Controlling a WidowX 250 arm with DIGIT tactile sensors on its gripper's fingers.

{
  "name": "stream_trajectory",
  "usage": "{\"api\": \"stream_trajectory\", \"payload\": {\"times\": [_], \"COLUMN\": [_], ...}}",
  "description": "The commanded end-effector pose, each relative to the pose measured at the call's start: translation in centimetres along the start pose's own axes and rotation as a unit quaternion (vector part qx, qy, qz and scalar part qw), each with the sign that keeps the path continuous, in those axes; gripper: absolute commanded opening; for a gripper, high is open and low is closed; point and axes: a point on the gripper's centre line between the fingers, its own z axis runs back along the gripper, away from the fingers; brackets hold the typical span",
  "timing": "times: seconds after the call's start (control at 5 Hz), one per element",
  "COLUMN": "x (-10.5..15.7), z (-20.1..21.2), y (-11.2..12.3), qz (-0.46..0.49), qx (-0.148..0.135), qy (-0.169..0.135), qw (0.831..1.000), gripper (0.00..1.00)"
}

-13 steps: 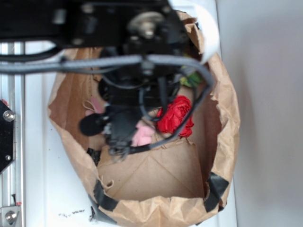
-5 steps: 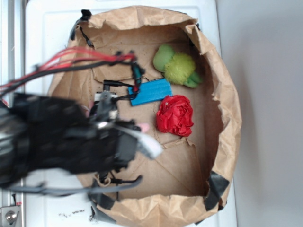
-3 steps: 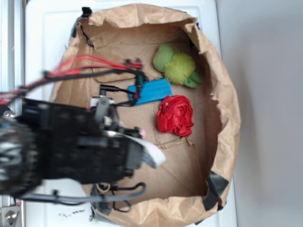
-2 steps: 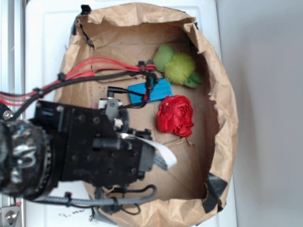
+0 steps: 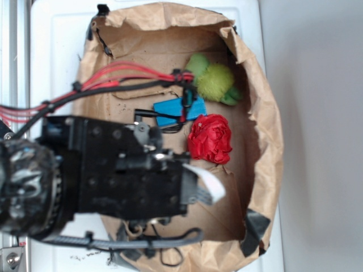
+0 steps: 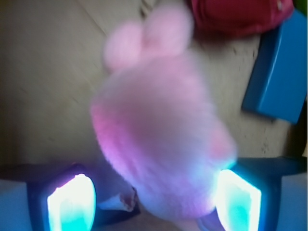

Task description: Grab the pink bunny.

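Pink bunny (image 6: 161,130) sits between jaws of gripper (image 6: 154,197), filling wrist view (blurred). Jaws apart, glowing pads at either flank; firm clamp cannot be told. Red rose (image 6: 240,17) and blue block (image 6: 279,82) beyond jaws, clear of grasp.

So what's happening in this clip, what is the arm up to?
A WidowX arm is reaching into a brown paper bag laid open on a white surface. In the wrist view the pink bunny sits between the two glowing fingers, filling most of the frame; whether they are actually squeezing it is hard to tell through the blur. In the exterior view the arm hides the bunny. A red fabric rose, a green plush toy and a blue block lie untouched in the bag.
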Motion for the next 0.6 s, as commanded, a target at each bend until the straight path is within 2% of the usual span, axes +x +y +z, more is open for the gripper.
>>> {"api": "stream_trajectory", "payload": {"times": [0.0,0.2,0.4], "x": [1.8,2.5,3.5], "z": [1.8,1.4,0.4], "y": [1.1,1.5,1.7], "qz": [-0.007,0.002,0.007], "qx": [0.003,0.007,0.018], "qy": [-0.039,-0.052,-0.047], "qw": [0.999,0.999,0.999], "gripper": [1.00,1.00,1.00]}}
